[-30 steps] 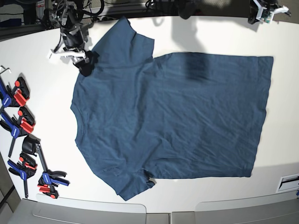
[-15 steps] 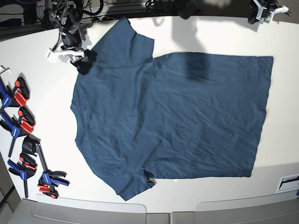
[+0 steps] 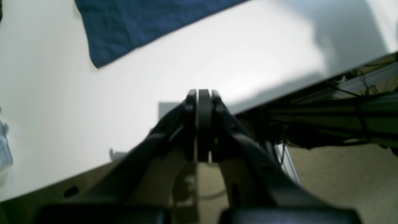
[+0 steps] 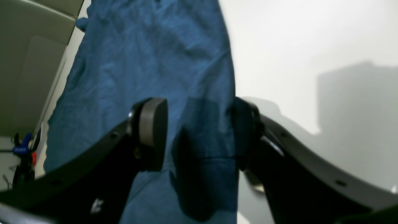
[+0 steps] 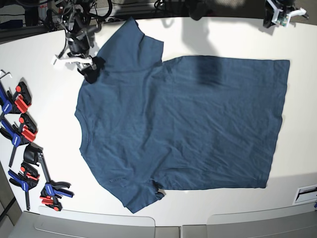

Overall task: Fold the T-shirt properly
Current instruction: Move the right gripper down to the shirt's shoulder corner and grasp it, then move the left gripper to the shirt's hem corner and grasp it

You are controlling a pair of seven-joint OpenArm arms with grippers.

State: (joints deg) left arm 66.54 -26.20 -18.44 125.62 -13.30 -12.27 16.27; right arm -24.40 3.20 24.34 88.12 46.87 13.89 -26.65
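T-shirt [image 5: 183, 124] lies spread flat on the white table [image 5: 44, 129]. Right gripper [image 4: 199, 133] hovers at its shoulder edge near one sleeve, fingers [image 4: 152, 130] wide apart, holding nothing. Left gripper [image 3: 200, 102], fingers pressed together, sits over the table's far corner, well apart.

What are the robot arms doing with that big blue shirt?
The T-shirt lies spread out flat on the white table, not folded yet. The right gripper is open and sits low over the shirt's shoulder edge, beside one sleeve, with cloth below its jaws, not pinched. The left gripper is shut and empty, parked over the table's edge past the shirt's hem. Some clamps lie off to the side.
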